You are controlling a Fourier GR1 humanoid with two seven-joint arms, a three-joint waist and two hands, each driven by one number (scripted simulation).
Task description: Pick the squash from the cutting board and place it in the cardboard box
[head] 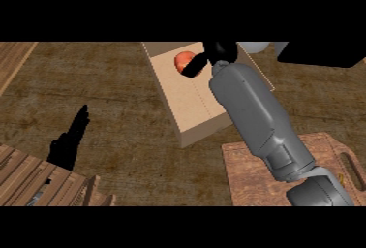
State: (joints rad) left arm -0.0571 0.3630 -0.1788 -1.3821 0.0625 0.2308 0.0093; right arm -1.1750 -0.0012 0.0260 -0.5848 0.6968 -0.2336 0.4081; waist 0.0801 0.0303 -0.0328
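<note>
Right robot hand [214, 52] is extended over the far end of the cardboard box [187, 104]. Its black fingers [193, 65] curl round the squash [184, 60], an orange-red rounded lump showing just left of the palm and partly hidden by it. I read the hand as closed on the squash. The squash sits inside the box outline, under and beside the fingers; I cannot tell whether it touches the box floor or hangs above it.

The cutting board [247, 169] lies well behind the hand, under the forearm, near the lower right.

Left robot hand [71, 133] shows at the left over the tabletop [93, 87], fingers straight and pointing away, resting, holding nothing.

Handling judgement: the squash looks small, rounded and smooth-skinned. I expect it to be stiff, fairly light, not fragile, but prone to rolling and slipping out of a shallow pinch. Best hold is across its widest part, fingers one side, thumb opposite. On release I would lower it close to the box floor so it does not roll against the wall.

A wooden crate [36, 181] sits at lower left, near the left hand.
</note>
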